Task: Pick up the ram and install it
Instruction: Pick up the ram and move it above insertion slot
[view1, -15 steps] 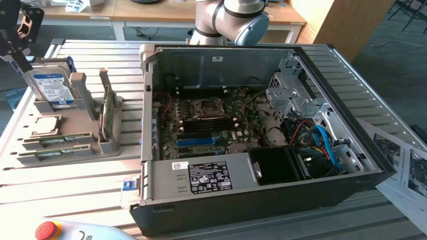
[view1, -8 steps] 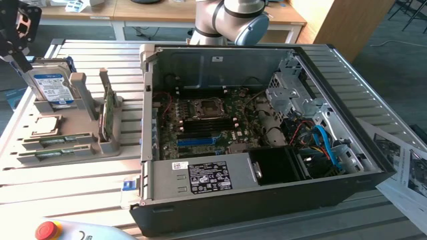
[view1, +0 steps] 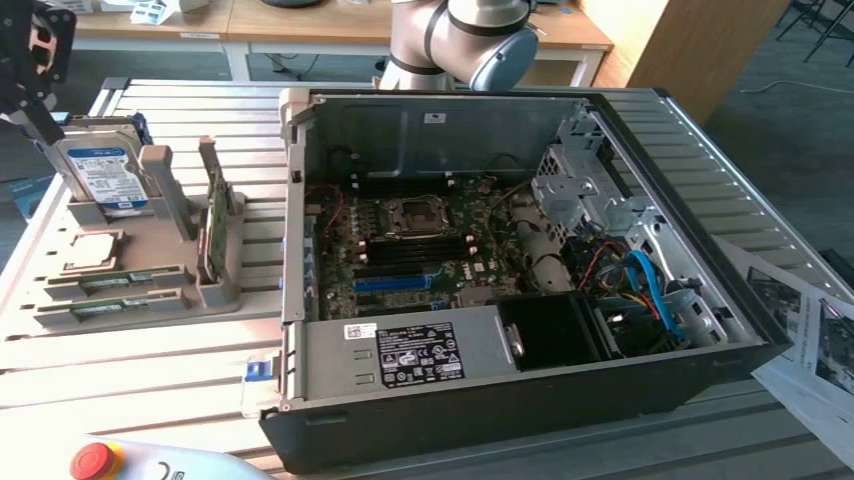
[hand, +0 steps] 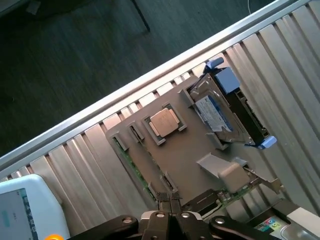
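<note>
Both fingers (hand: 162, 199) are pressed together, holding nothing, poised above the grey tray (hand: 192, 150) on the slatted counter (hand: 75, 165). A clean pick likely calls for spreading them, squaring them across the stick's narrow width and closing on its two faces. The ram (hand: 136, 171) stands upright in a cradle along the tray's edge, near the fingers but apart from them.

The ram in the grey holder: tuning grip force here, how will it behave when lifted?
The ram is a thin, narrow green board, so probably stiff and light. Bare circuitry suggests it is fragile. It stands in a slot of the holder, so it may catch slightly when lifted.
</note>
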